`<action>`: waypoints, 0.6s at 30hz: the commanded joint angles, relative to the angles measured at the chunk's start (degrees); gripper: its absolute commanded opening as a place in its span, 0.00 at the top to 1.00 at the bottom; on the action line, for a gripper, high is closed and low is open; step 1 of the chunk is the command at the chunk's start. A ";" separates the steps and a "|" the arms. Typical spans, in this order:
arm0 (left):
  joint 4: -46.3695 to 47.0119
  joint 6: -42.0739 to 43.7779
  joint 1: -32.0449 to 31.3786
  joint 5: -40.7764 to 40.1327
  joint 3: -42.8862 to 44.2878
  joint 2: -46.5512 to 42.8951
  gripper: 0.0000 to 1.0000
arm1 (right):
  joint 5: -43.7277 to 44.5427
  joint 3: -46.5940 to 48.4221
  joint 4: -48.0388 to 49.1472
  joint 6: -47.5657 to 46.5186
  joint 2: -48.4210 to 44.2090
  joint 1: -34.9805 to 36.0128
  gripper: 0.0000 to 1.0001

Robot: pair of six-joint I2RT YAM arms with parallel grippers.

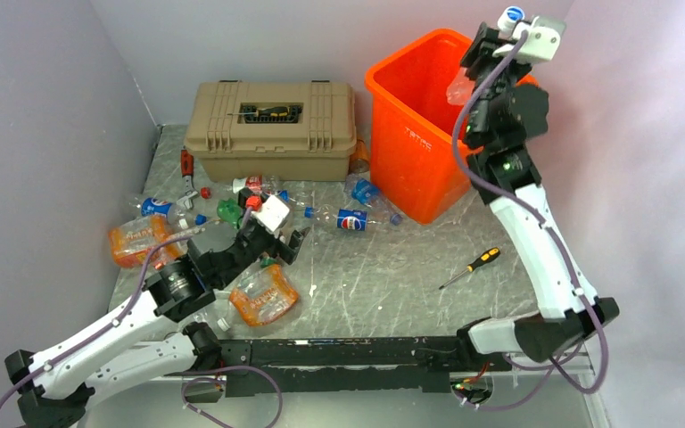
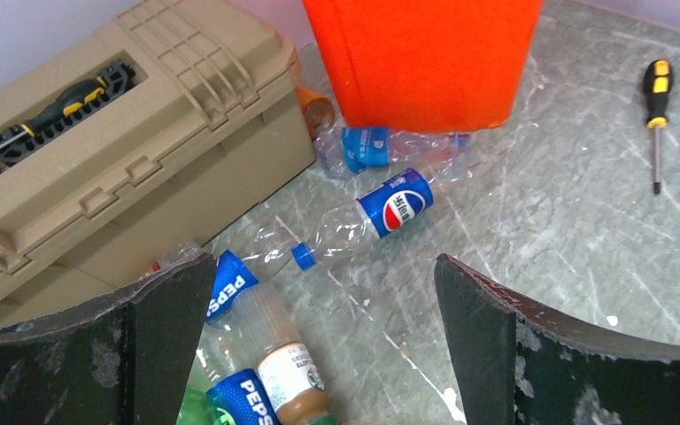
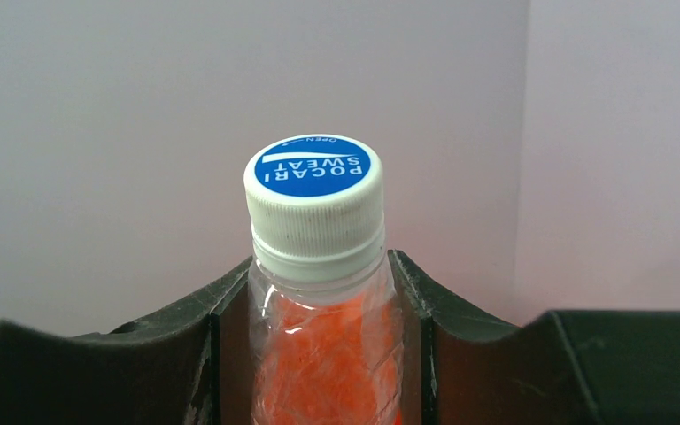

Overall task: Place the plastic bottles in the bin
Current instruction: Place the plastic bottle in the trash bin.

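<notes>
While the grey table (image 1: 383, 276) carries the clutter, the orange bin (image 1: 415, 134) stands upright at its far right, with the tan toolbox (image 1: 272, 134) just beside it on the left. High over the bin's right rim, the right gripper (image 3: 319, 305) is clamped on the neck of a clear bottle (image 3: 314, 212), white cap with a blue top upward; in the top view its body hangs over the bin's mouth. The left gripper (image 2: 319, 345) hovers well above the table's left half, jaws spread wide, holding nothing. Loose bottles lie around it: an orange-wrapped bottle (image 1: 265, 296) by the left arm, a Pepsi bottle (image 2: 354, 221) on its side before the bin. A screwdriver (image 1: 473, 266) lies well apart, right of them.
</notes>
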 commanded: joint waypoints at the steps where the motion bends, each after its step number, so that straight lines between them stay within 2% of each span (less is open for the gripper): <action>1: 1.67 -1.43 0.28 -5.30 0.91 1.54 0.01 | -6.20 7.15 -8.33 17.05 4.08 -8.49 0.87; 6: 1.32 -1.16 0.39 -7.20 1.04 2.98 0.01 | -9.69 10.20 -14.53 21.73 9.50 -13.36 0.85; 13: 1.15 -1.93 1.02 -7.62 1.23 4.72 0.01 | -11.73 3.65 -16.03 27.09 11.94 -17.26 0.82; 18: 1.24 -1.80 1.41 -7.50 1.22 5.08 0.00 | -14.28 0.04 -16.03 29.73 12.67 -17.70 0.73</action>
